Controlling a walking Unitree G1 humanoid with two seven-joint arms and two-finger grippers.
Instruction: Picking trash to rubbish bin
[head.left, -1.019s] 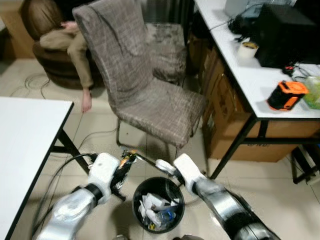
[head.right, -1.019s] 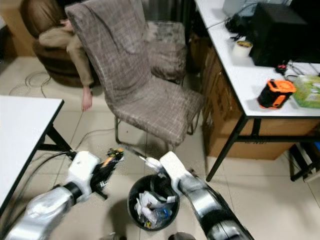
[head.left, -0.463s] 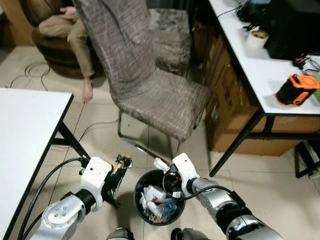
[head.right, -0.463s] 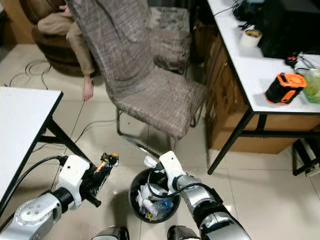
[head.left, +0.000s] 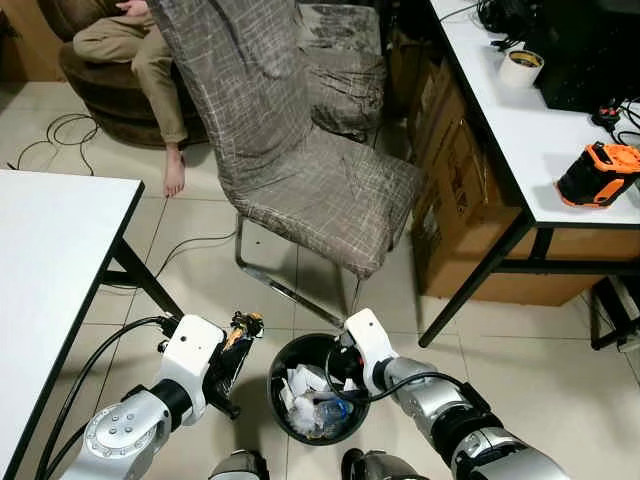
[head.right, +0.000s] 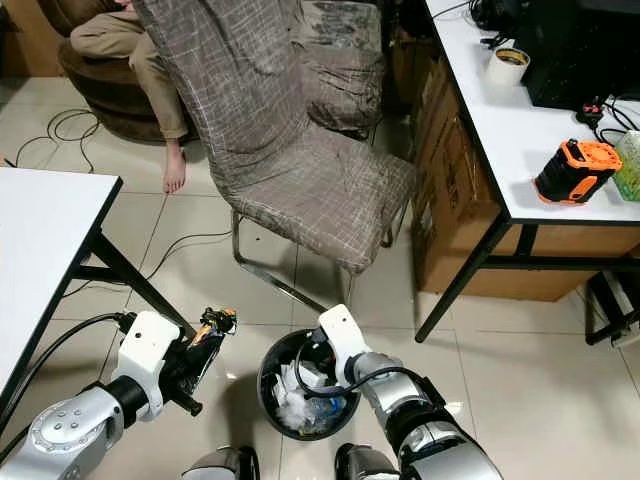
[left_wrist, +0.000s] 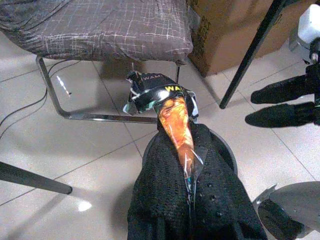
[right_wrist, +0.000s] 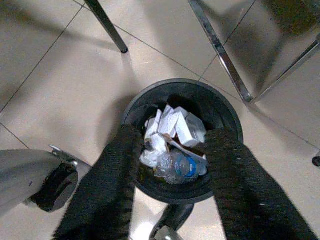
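A black round rubbish bin (head.left: 273, 384) stands on the tiled floor just in front of me, holding white paper scraps (right_wrist: 176, 126) and a plastic bottle (right_wrist: 181, 167). My right gripper (right_wrist: 176, 138) hangs open over the bin's mouth (head.left: 336, 366), with nothing between its fingers (right_wrist: 116, 180). My left gripper (head.left: 234, 350) is to the left of the bin, beside its rim, shut on a crumpled orange and black snack wrapper (left_wrist: 174, 114). The wrapper (head.left: 246, 324) sticks out past the fingertips.
A grey checked chair (head.left: 300, 190) stands right behind the bin, its metal leg (right_wrist: 220, 55) close to the rim. A white table (head.left: 50, 260) is at my left, and a desk (head.left: 520, 130) with cardboard boxes (head.left: 450, 190) under it at my right. A person (head.left: 130, 40) sits at the back left. Cables (head.left: 120, 340) lie on the floor.
My right gripper has come down over the bin's mouth, and the white scrap seen at its tip is gone from it. The left gripper still holds the wrapper. The camera has tilted.
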